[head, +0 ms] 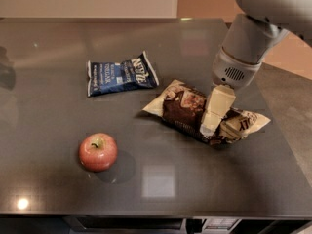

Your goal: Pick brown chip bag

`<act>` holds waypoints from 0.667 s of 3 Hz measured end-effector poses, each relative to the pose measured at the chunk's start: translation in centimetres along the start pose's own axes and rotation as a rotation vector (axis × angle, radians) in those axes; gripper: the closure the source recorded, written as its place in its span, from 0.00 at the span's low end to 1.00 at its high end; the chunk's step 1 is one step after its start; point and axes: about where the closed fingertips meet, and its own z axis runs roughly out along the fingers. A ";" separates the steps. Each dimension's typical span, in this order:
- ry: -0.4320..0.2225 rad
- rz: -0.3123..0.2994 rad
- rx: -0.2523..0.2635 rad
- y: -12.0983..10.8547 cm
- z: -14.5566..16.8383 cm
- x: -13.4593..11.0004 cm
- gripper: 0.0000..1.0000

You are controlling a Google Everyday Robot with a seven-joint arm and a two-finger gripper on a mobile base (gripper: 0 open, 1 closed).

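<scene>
The brown chip bag (183, 108) lies on the dark table (204, 179), right of centre. It is crinkled, with a dark brown middle and cream ends. My gripper (210, 125) comes down from the upper right and sits on the right half of the bag, touching its top. The gripper's cream part hides a strip of the bag. The bag rests flat on the table.
A smaller flat dark blue bag (121, 74) with white lettering lies to the upper left of the brown bag. A red apple (98, 151) stands at the front left. The table's right edge (287, 150) runs close to the bag's right end.
</scene>
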 end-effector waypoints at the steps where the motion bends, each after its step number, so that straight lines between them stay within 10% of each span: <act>1: 0.018 0.029 -0.005 -0.1 0.9 -0.1 0.18; 2: 0.024 0.037 0.004 0.0 0.6 -0.2 0.41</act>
